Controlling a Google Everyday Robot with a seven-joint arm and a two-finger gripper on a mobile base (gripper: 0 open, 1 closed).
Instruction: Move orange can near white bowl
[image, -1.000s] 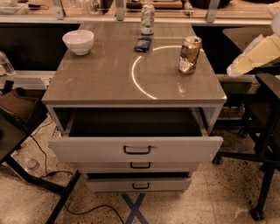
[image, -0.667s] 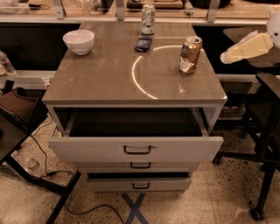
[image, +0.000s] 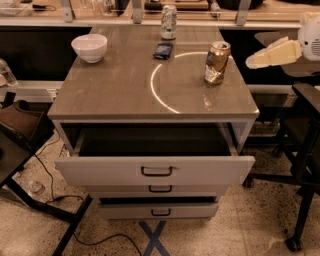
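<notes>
The orange can, orange-brown with a silver top and a dented body, stands upright near the right edge of the brown cabinet top. The white bowl sits at the top's far left corner, well apart from the can. My gripper is a cream-coloured shape at the right, pointing left toward the can at about its height, a short gap away and off the cabinet's right edge.
A white-and-green can stands at the back edge, with a small dark packet in front of it. The top drawer is pulled open. A dark chair is to the right, a black stand to the left.
My gripper has moved left toward the orange can. The can and bowl have not moved.
</notes>
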